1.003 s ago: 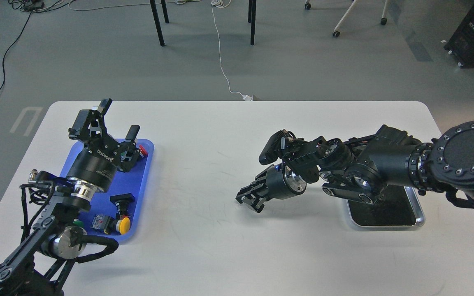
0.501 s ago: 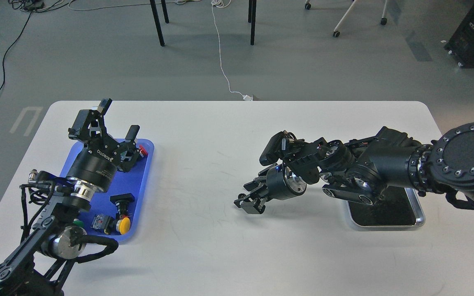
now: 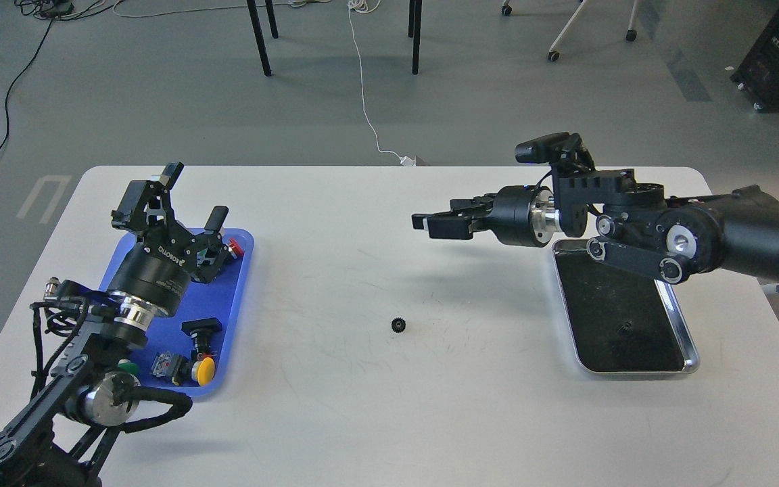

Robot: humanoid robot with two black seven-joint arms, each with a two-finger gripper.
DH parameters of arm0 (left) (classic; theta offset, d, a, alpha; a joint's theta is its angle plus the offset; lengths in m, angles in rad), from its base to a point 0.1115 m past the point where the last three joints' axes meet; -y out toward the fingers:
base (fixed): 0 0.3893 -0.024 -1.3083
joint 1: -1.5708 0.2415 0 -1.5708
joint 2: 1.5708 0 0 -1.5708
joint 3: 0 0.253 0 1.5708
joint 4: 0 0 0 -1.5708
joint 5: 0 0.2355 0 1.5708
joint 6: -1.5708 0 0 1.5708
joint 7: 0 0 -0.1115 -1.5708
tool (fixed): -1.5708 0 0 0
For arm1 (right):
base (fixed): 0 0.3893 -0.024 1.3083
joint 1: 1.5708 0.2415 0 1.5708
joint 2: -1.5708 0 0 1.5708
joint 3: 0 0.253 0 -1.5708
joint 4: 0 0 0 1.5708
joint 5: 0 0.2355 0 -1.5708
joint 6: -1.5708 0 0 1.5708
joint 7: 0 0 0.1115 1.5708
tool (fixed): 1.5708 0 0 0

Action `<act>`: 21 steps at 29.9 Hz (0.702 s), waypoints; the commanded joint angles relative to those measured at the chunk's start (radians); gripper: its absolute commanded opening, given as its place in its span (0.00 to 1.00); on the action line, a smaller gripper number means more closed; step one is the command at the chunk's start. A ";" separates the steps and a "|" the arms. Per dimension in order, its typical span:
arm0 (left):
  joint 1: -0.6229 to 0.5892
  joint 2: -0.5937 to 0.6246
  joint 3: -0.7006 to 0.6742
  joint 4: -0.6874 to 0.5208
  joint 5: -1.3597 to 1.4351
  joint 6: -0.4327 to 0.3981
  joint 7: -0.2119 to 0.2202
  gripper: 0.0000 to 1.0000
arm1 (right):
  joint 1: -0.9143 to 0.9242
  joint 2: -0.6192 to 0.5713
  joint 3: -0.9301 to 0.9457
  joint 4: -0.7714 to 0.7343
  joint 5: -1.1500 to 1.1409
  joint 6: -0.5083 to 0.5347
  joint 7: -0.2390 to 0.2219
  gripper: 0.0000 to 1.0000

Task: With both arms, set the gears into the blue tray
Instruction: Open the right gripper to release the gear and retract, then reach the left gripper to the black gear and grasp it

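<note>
One tiny dark gear [image 3: 398,325] lies alone on the white table, between the two trays. My right gripper [image 3: 433,216] hovers well above and behind it, pointing left, open and empty. Another small dark gear [image 3: 623,328] rests on the black inside of the steel tray [image 3: 691,359]. At the left, the blue tray [image 3: 235,297] holds push-buttons. Over its far end my left gripper [image 3: 195,196] points up and away, open, with nothing between its fingers [image 3: 173,174]. The left arm hides part of the tray.
In the blue tray lie push-buttons with a yellow cap [image 3: 205,370], a red cap [image 3: 234,248] and a green cap [image 3: 127,367]. The white table [image 3: 362,419] ends in rounded corners. Chair legs and cables sit on the floor beyond.
My right gripper has risen from the table surface and swung up and right toward the steel tray, leaving the gear on the table. The left arm has barely moved.
</note>
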 commanded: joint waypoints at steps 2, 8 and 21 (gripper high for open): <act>-0.010 0.023 0.006 -0.008 0.005 -0.026 0.000 0.98 | -0.216 -0.094 0.288 0.001 0.197 0.009 0.000 0.97; -0.065 0.092 0.078 -0.015 0.142 -0.069 -0.018 0.98 | -0.507 -0.130 0.681 0.030 0.404 0.098 0.000 0.97; -0.482 0.181 0.587 -0.008 0.988 -0.076 -0.120 0.98 | -0.776 -0.249 0.903 0.041 0.788 0.478 0.000 0.97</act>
